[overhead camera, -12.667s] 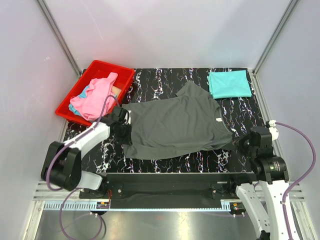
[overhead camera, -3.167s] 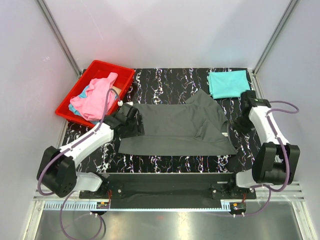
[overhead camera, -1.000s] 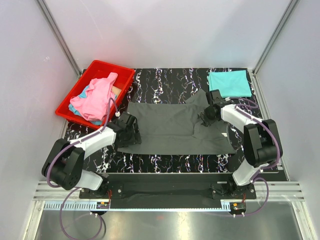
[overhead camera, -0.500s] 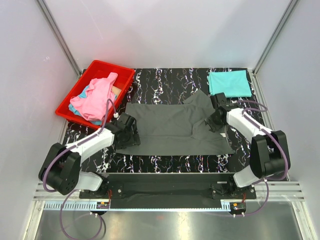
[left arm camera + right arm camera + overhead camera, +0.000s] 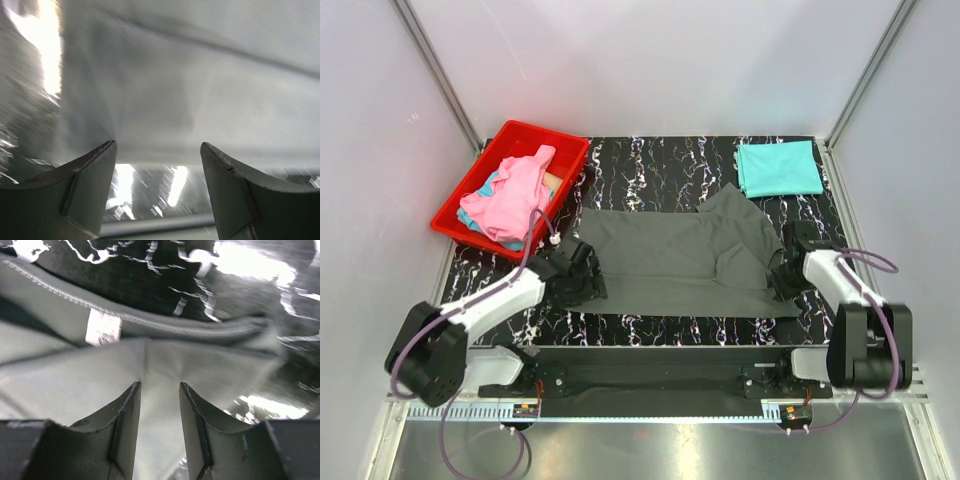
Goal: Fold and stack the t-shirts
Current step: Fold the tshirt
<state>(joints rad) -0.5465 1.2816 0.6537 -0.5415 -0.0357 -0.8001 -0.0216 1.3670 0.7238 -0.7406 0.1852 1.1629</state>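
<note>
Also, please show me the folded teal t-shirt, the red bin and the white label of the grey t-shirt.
teal t-shirt (image 5: 778, 168): top view, middle of the folded cloth.
red bin (image 5: 550, 132): top view, far rim.
white label (image 5: 103, 327): right wrist view, middle of the tag on the grey t-shirt (image 5: 60, 382).

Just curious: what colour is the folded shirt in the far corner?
The folded shirt is teal; top view.

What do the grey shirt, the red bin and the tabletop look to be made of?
The grey t-shirt: soft matte knit cloth, going by its creases and stitched hem. The red bin: glossy moulded plastic, probably; rigid rim. The tabletop: glossy black white-veined surface, marble or a print; it mirrors the lights.
</note>
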